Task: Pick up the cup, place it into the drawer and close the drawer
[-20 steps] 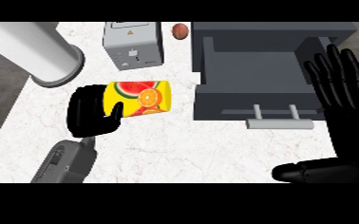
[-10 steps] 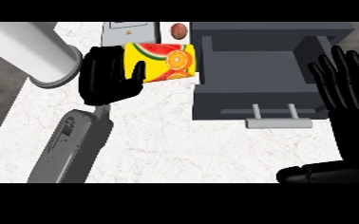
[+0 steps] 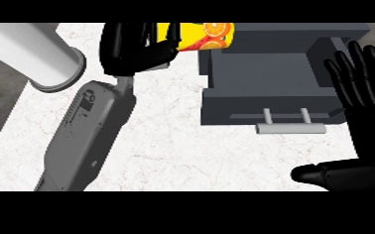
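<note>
The cup (image 3: 204, 35) is yellow with orange and red fruit slices printed on it. It hangs in the air on its side at the top of the head view, over the drawer's back left corner. My left hand (image 3: 135, 49) is shut on it, fingers curled round its left end. The dark grey drawer (image 3: 271, 110) stands pulled out at the right, its inside bare and its light grey handle (image 3: 289, 127) toward me. My right hand (image 3: 356, 82) rests open at the right edge beside the drawer, fingers up.
A large light grey cylinder (image 3: 40, 60) lies at the upper left on the white marble counter (image 3: 176, 148). My left forearm (image 3: 88, 134) crosses the counter's left half.
My left hand has lifted the cup off the counter and carried it up and to the right, toward the drawer. The grey box at the back is now mostly hidden, and the brown object is no longer in view.
</note>
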